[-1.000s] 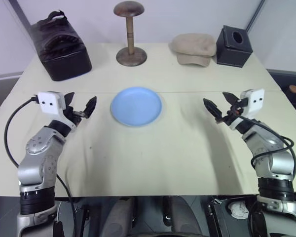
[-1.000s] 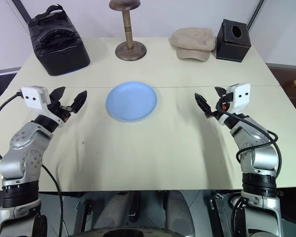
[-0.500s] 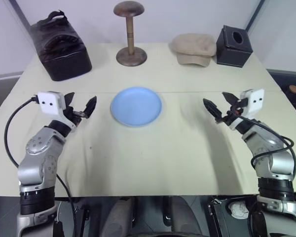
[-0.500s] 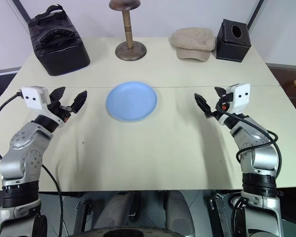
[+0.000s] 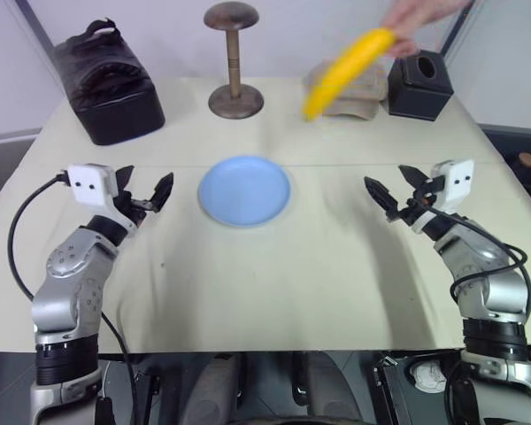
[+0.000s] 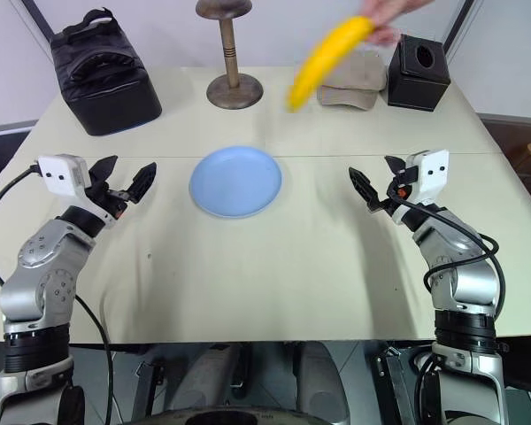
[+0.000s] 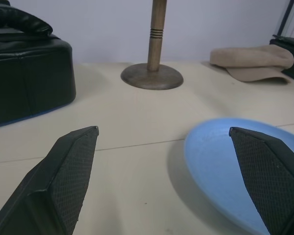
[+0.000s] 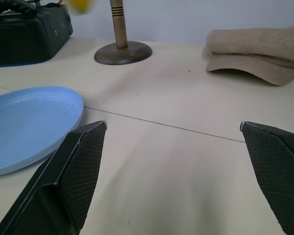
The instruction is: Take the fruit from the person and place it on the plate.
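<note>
Currently, item one: left gripper [image 5: 145,193], left of frame, fingers spread wide, nothing between them, hovering well above the table [image 5: 274,274]. Unmoved against the earlier frames.

Item two: right gripper [image 5: 396,190], right of frame, likewise spread and empty, likewise unmoved.

Item three: plate [image 5: 244,190], light blue, centre of frame between the two grippers, flat on the table. Contents: nothing.

Item four, newly arrived: banana [image 5: 347,71], bright yellow, blurred, held aloft in the upper right of frame by the person's hand [image 5: 422,16] at the top edge. Half a second ago neither was there. It hangs over the far part of the table, in front of the beige cap [image 5: 350,88], well apart from both grippers and the plate.

Reading: the handover is only opening; by my judgement the fruit must come closer, or an arm must reach up, before any grasp. The right gripper lies nearer.

Other containers: black tissue box [image 5: 420,82], upper right; black bag [image 5: 106,84], upper left, closed, contents unseen. Wooden stand [image 5: 234,62], top centre, carries nothing.
</note>
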Motion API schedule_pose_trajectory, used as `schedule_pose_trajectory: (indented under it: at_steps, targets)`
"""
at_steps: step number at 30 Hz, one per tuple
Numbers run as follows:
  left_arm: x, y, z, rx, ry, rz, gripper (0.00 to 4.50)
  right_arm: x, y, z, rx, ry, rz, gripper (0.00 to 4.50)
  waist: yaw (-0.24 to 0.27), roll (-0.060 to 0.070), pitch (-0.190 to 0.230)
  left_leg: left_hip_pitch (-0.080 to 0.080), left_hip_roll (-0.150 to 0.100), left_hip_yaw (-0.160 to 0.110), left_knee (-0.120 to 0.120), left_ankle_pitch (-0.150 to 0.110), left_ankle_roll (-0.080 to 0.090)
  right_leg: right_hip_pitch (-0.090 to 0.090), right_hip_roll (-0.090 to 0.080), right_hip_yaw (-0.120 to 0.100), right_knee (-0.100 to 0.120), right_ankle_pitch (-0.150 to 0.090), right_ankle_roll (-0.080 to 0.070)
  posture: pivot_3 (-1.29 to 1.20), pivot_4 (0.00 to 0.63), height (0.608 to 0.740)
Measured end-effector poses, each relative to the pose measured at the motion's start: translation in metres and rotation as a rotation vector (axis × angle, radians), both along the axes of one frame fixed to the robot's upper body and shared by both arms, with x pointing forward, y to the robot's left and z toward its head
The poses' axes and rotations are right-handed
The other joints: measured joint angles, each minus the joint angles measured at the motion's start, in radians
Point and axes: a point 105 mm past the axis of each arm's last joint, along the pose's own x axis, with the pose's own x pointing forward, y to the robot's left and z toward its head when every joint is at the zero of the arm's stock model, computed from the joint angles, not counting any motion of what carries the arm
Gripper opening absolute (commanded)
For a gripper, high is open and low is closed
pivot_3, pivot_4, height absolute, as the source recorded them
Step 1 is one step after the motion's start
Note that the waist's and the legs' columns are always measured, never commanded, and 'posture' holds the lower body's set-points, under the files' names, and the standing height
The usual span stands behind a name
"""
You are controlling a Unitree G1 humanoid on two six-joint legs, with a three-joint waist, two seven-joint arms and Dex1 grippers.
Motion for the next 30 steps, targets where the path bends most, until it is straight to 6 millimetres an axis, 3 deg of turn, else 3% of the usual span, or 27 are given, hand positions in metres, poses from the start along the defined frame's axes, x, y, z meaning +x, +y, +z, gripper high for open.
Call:
schedule_pose_trajectory:
  at_steps: [12,15,18,20,23,26,30]
  targets:
    - [0.0,0.009,0.014,0.037,-0.043,-0.002,4.47,-0.001,0.002,-0.001,0.014,0.015,0.02,4.5,0.0,0.0,0.0,0.0,0.0,0.0,0.0,0.0,0.0,0.0,0.0,0.0,-0.001,0.0,0.0,0.0,0.15,0.74]
    - [0.0,0.009,0.013,0.039,-0.039,-0.005,4.47,-0.023,0.022,-0.003,0.06,0.123,0.234,4.5,0.001,0.0,0.0,-0.001,0.0,-0.001,-0.001,0.0,0.0,0.0,0.0,0.0,-0.001,0.0,0.0,0.0,0.15,0.74]
    - [0.001,0.009,0.011,0.039,-0.031,-0.009,4.47,-0.049,0.042,0.007,0.037,0.201,0.428,4.5,0.001,0.0,0.0,-0.001,0.0,0.0,-0.001,0.0,0.0,0.0,-0.001,0.0,-0.002,-0.001,-0.002,0.0,0.15,0.74]
    - [0.001,0.01,0.01,0.043,-0.024,-0.016,4.47,-0.06,0.049,0.009,-0.01,0.239,0.493,4.5,0.0,0.0,0.0,-0.001,0.001,0.0,0.0,0.0,0.0,0.0,-0.001,0.0,-0.003,-0.002,-0.003,0.0,0.15,0.74]
    - [0.0,0.01,0.01,0.059,-0.021,-0.038,4.47,-0.062,0.055,0.006,-0.027,0.259,0.507,4.5,0.0,0.0,0.0,-0.001,0.001,0.0,0.0,0.0,0.0,0.0,-0.001,0.0,-0.003,-0.002,-0.003,0.0,0.15,0.74]
    - [-0.007,0.002,0.017,0.077,-0.012,-0.166,4.47,-0.058,0.058,0.002,-0.035,0.268,0.491,4.5,0.001,0.0,0.0,-0.001,0.001,0.0,-0.001,0.0,0.0,0.0,-0.001,0.0,-0.003,-0.002,-0.003,0.0,0.15,0.74]
    - [-0.021,-0.018,0.044,0.126,-0.04,-0.373,4.47,-0.055,0.059,-0.001,-0.044,0.268,0.478,4.5,0.003,0.0,0.0,-0.002,0.001,0.0,0.0,0.0,0.0,0.0,-0.001,0.0,-0.004,-0.002,-0.003,0.0,0.15,0.74]
